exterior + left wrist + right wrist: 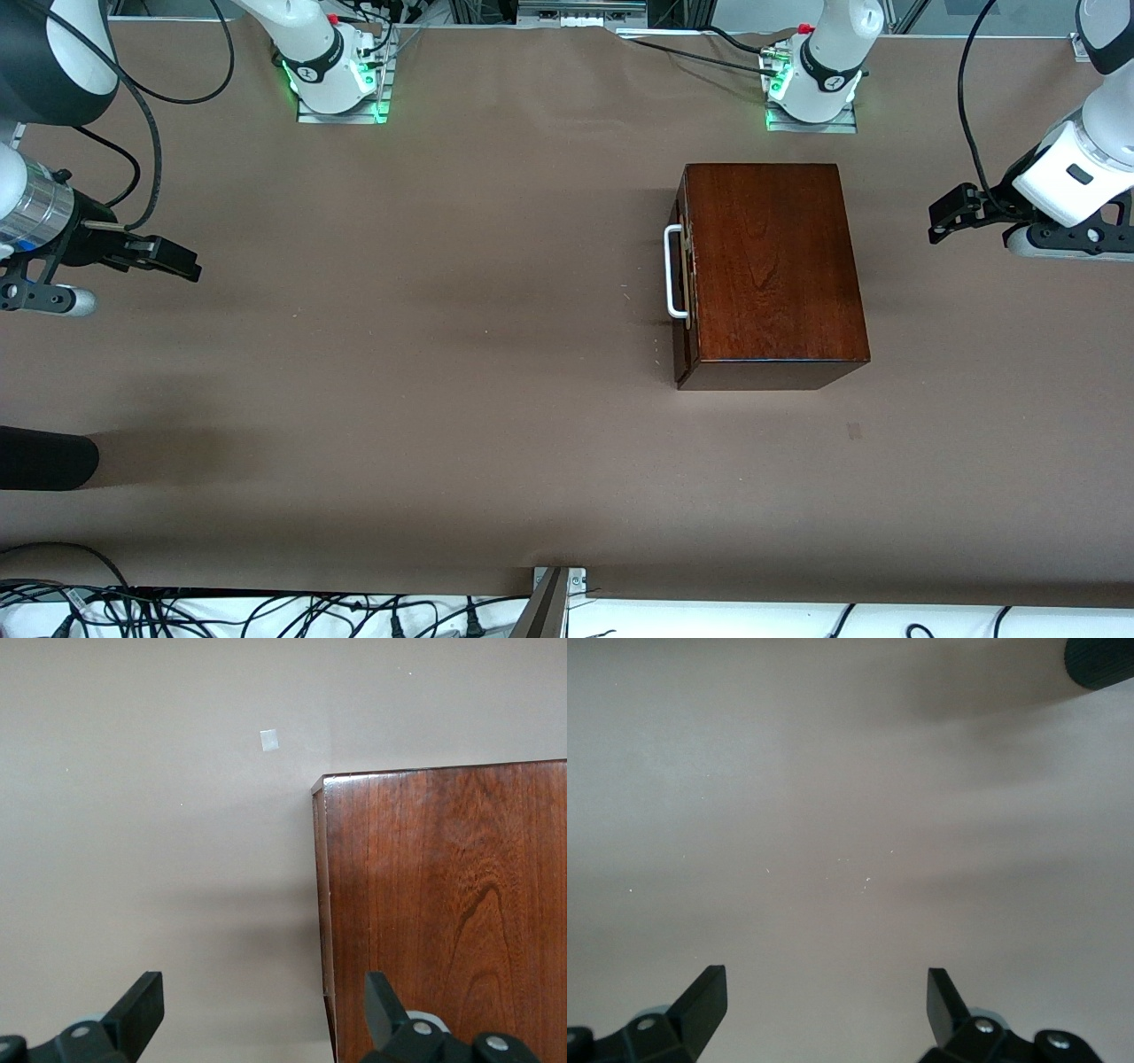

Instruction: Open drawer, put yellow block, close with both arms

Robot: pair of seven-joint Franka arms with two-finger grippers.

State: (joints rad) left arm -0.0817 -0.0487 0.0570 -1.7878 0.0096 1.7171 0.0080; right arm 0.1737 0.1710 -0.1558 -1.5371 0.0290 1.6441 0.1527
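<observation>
The dark wooden box (771, 266) stands on the table in front of the left arm's base. Its drawer (683, 283) is shut, with the white bar handle (673, 270) facing the right arm's end of the table. The yellow block is out of view. My left gripper (943, 217) is open and empty, up over the table just off the box's side toward the left arm's end. In the left wrist view the box's top (443, 904) lies under one side of the left gripper (264, 1001). My right gripper (182, 261) is open and empty over bare table at the right arm's end, as the right wrist view (826, 997) shows.
A black rounded object (44, 458) reaches in at the table's edge at the right arm's end, nearer to the front camera; it also shows in the right wrist view (1099, 660). A small pale patch (853, 431) marks the brown table cover (443, 399) nearer the front camera than the box.
</observation>
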